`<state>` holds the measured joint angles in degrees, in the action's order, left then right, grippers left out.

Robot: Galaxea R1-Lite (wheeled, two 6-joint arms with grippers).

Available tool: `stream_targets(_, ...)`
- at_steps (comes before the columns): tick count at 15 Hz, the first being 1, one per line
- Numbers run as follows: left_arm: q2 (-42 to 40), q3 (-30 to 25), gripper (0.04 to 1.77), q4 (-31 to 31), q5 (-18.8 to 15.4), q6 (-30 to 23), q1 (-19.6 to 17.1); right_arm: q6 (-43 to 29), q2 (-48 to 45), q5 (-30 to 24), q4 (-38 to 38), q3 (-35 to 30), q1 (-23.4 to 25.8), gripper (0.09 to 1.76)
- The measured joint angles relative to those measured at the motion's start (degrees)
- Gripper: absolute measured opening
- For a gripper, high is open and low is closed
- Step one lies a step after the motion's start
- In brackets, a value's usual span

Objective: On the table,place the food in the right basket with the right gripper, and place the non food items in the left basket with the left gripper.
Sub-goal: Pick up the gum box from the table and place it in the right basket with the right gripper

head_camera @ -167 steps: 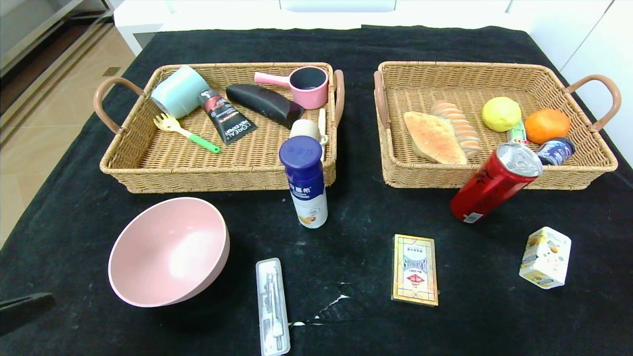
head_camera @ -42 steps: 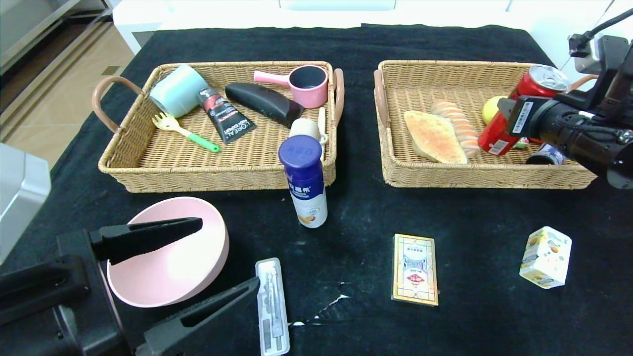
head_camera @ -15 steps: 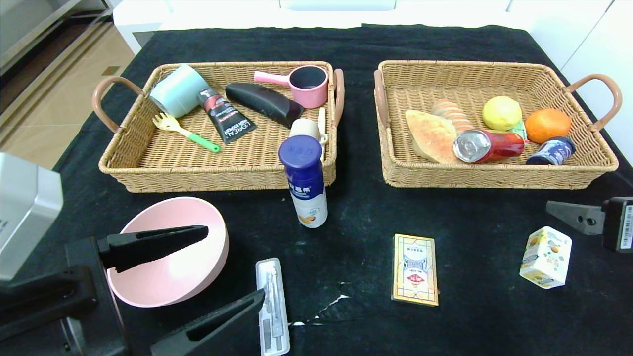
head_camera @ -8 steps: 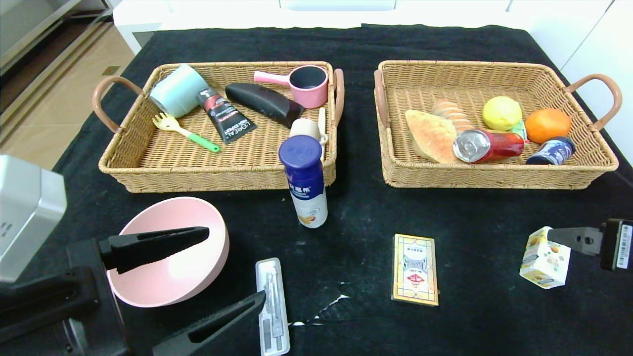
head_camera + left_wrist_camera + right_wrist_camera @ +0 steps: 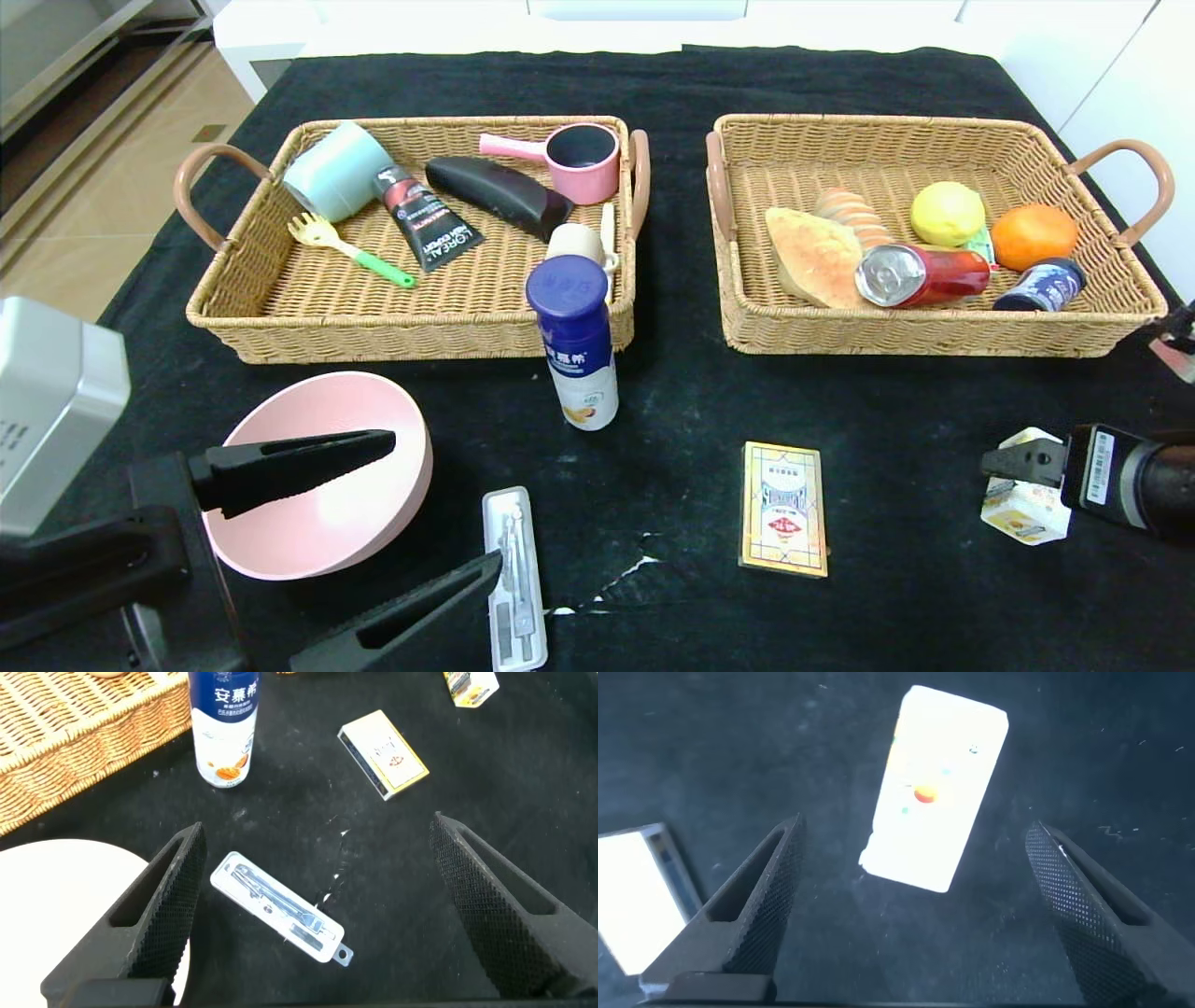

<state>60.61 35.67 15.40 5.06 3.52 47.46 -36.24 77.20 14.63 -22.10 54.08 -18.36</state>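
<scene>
While both wicker baskets sit at twelve o'clock on the black tablecloth (image 5: pixel 672 392), right gripper (image 5: pixel 920 915) hangs spread-jawed over the juice carton (image 5: pixel 936 789); left gripper (image 5: pixel 327 915) gapes above the clear utensil case (image 5: pixel 280 905), tan floor tiles (image 5: pixel 103 159) at ten o'clock.

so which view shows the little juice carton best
The right wrist view: the juice carton lies whole between the open right hand. In the head view that hand partly covers it; the left wrist view catches only a cropped corner.

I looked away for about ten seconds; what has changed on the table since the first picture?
The red drink can went from the cloth into the right wicker basket, released lying down. The right claw now hangs open above the small white juice carton. The left claw arrived, open by the pink bowl. Everything else stayed.
</scene>
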Motion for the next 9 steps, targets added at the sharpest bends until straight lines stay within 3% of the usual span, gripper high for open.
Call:
stream_targets(5, 0.0, -0.1, 1.72, 0.0, -0.1, 0.0, 0.0, -1.5, 3.9, 0.1, 0.3, -0.3, 2.1, 1.67)
stream_targets(9, 0.0, -0.1, 1.72, 0.1, -0.1, 0.0, 0.0, -1.5, 5.5, -0.1, 0.9, 0.0, 2.4, 1.04)
